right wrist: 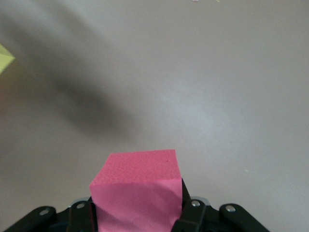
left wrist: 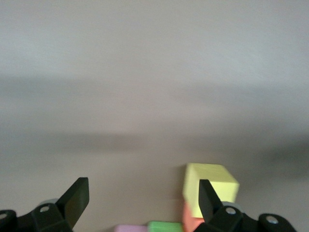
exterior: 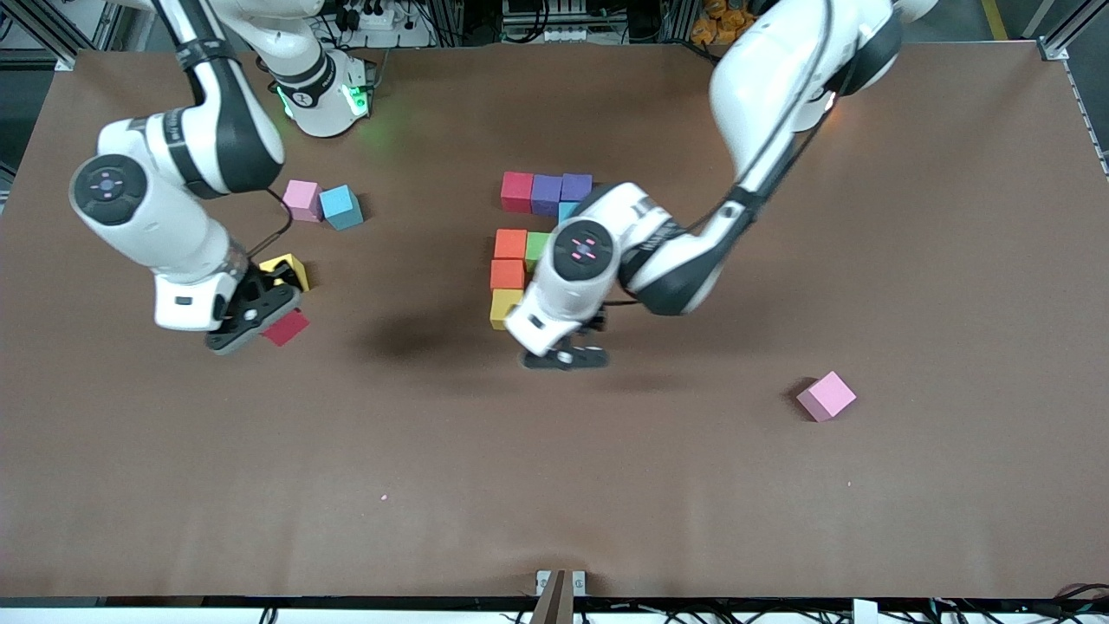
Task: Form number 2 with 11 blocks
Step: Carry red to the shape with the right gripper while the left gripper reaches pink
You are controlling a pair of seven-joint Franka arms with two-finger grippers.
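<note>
- Front view, middle of the tabletop [exterior: 693, 485]: the partly built number 2 [exterior: 530, 243] has a top row of red block [exterior: 517, 191], purple block [exterior: 547, 194] and second purple block [exterior: 576, 186].
- Just below that row a blue block [exterior: 567, 211] peeks out beside the left arm.
- Nearer the camera, an orange block [exterior: 511, 244] touches a green block [exterior: 536, 250]; a second orange block [exterior: 508, 274] and a yellow block [exterior: 503, 307] continue the column toward the camera.
- The left tool [exterior: 567, 355] hovers well up, just beside the yellow block, its jaws spread wide with nothing between them (the left wrist view shows that yellow cube [left wrist: 208, 193] by one fingertip).
- The right tool [exterior: 256, 325] is at the right arm's end of the tabletop, clamped on a red cube [exterior: 286, 328], which the right wrist view shows squarely between the fingers [right wrist: 137, 191].
- Loose blocks near it: a second yellow cube [exterior: 288, 269], a pink cube [exterior: 301, 199] touching a light-blue cube [exterior: 340, 206].
- Another pink cube [exterior: 826, 396] lies alone toward the left arm's end, well apart from the digit.
</note>
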